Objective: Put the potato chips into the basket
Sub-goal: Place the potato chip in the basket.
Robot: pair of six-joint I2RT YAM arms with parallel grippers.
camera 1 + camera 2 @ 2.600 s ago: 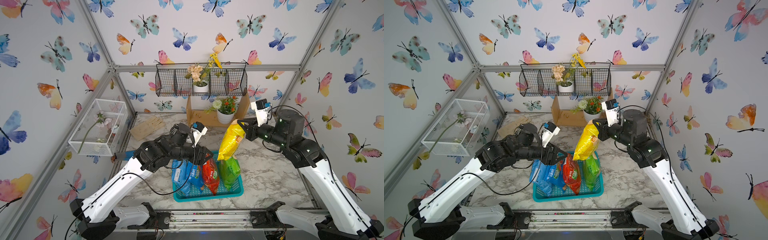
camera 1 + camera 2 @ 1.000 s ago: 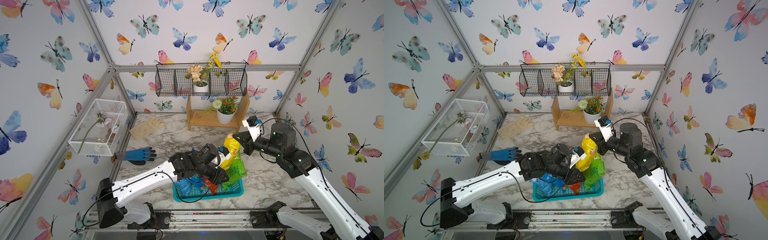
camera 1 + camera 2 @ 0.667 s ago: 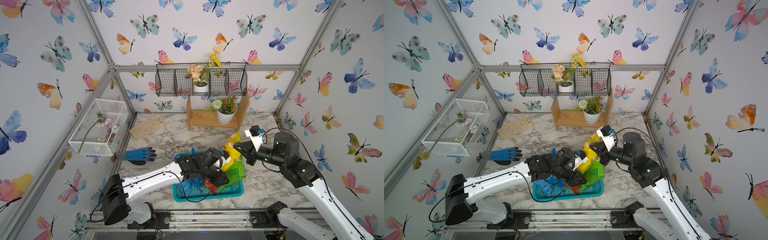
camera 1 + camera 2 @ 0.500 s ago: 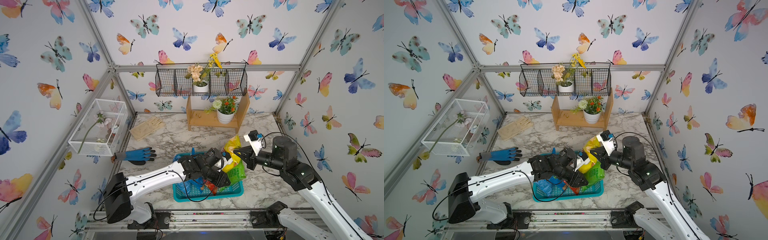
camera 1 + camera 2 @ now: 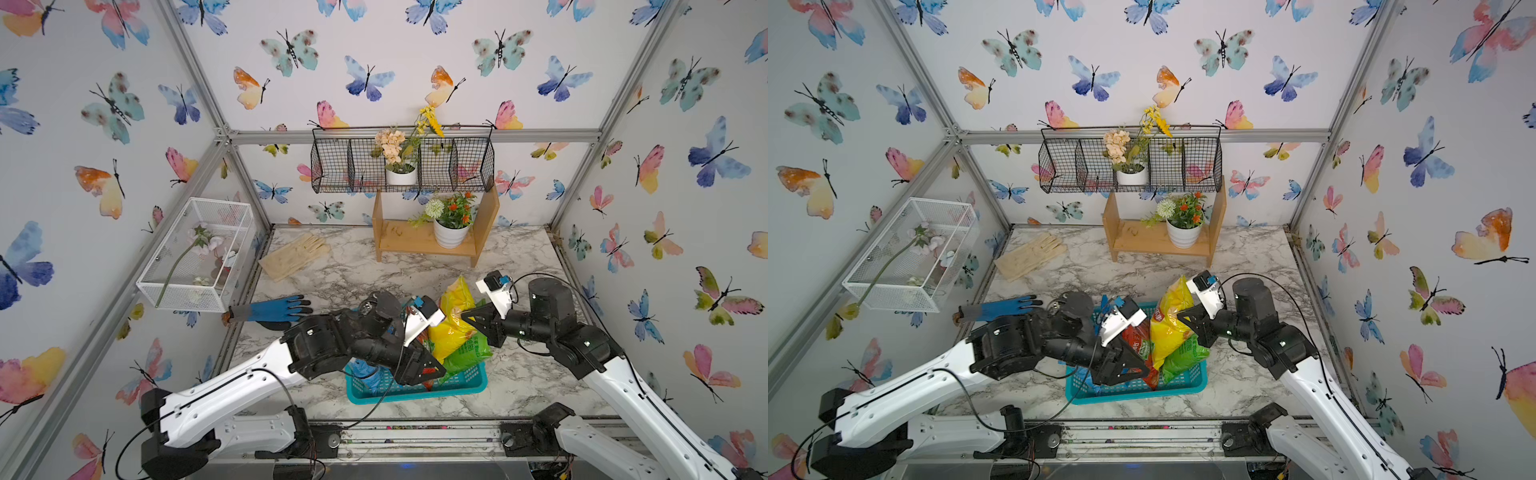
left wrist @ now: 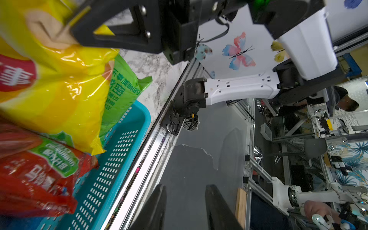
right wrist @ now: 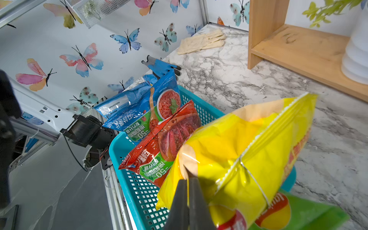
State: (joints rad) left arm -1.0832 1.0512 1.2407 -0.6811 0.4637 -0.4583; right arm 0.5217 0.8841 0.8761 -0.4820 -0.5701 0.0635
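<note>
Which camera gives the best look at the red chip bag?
The right wrist view: the red chip bag stands there sharp and largely uncovered in the teal basket. The left wrist view shows it close but blurred; in both top views the left arm hides most of it.

A robotics lab: an aluminium-framed cell (image 5: 415,135) papered with butterflies (image 5: 365,83), with other robot rigs (image 6: 310,196) and a worker (image 6: 346,102) beyond.

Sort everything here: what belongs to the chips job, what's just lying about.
Job: yellow bag, green bag, red bag, blue bags, teal basket.
Lying about: blue glove, cream gloves, wooden shelf, flowerpot, wire rack, mesh box.
</note>
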